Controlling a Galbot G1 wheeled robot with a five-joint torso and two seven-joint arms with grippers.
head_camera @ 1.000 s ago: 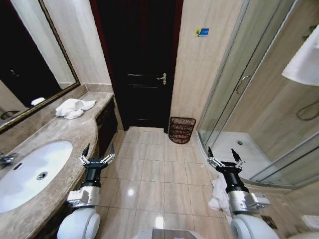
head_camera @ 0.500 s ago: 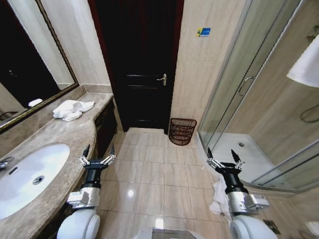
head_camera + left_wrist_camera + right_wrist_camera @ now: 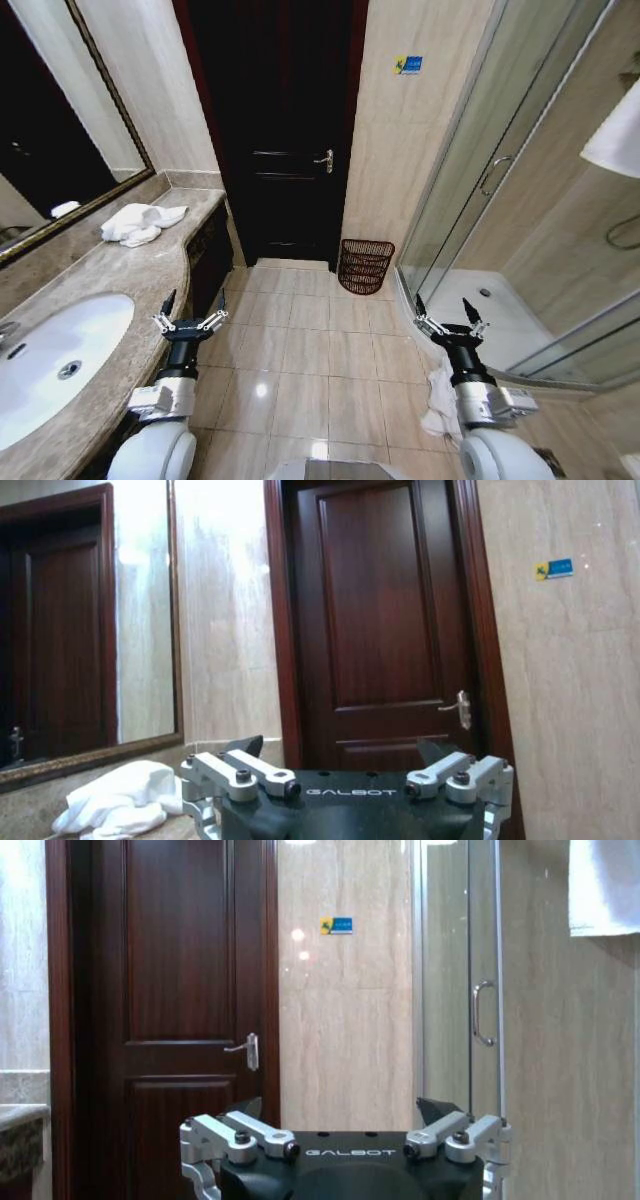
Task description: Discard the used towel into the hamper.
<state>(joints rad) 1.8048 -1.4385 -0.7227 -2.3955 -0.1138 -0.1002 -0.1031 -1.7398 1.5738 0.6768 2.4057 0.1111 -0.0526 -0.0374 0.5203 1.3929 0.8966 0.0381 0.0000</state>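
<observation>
Beside the dark door (image 3: 285, 130) stands the hamper (image 3: 365, 265).

Ahead of both hands lies a strip of bare tiled floor (image 3: 300, 350) running up to the dark door (image 3: 285, 130), which is shut. The left hand (image 3: 188, 312), fingers spread, hangs just beside the worktop (image 3: 150, 280) edge, which walls off its outer side; a crumpled white towel (image 3: 135, 221) lies on that worktop well ahead of it. The right hand (image 3: 447, 315), fingers spread too, has the glass shower door (image 3: 480, 190) close on its outer side, and white cloth (image 3: 437, 400) lies on the floor beneath its arm. The hamper (image 3: 365, 264) stands well ahead between door and shower, against the wall, its top open.
</observation>
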